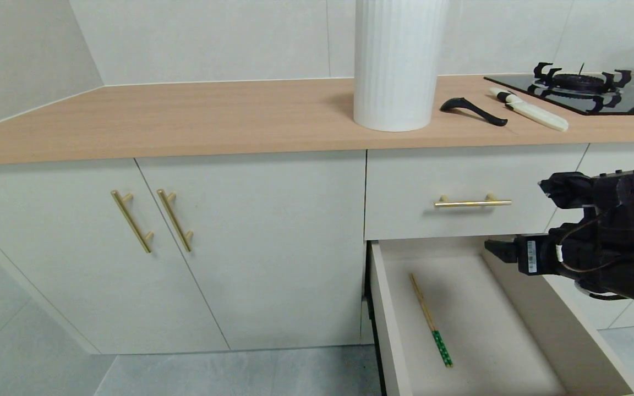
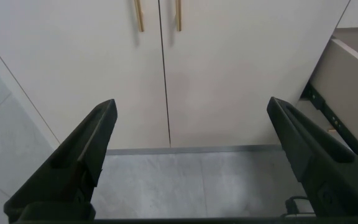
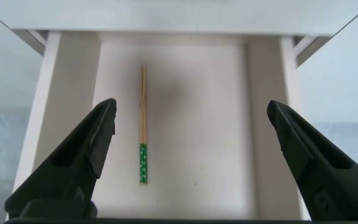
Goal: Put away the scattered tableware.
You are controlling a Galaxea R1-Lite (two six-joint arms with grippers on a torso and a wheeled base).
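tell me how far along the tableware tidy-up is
Done: the lower drawer is open and the chopsticks lie inside. In hand: nothing; the right gripper hangs open over the drawer, the left gripper is open by the cupboard doors. Left: the black utensil and white knife on the counter.

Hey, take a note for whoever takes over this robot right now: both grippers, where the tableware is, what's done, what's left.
Left gripper: open, empty, low in front of the cabinet doors.
Right gripper: open, empty, above the open drawer.
Done: chopsticks lie on the drawer floor.
Left: knife and black utensil lie on the counter next to the stove. They likely go in the drawer too, and then it probably needs shutting.
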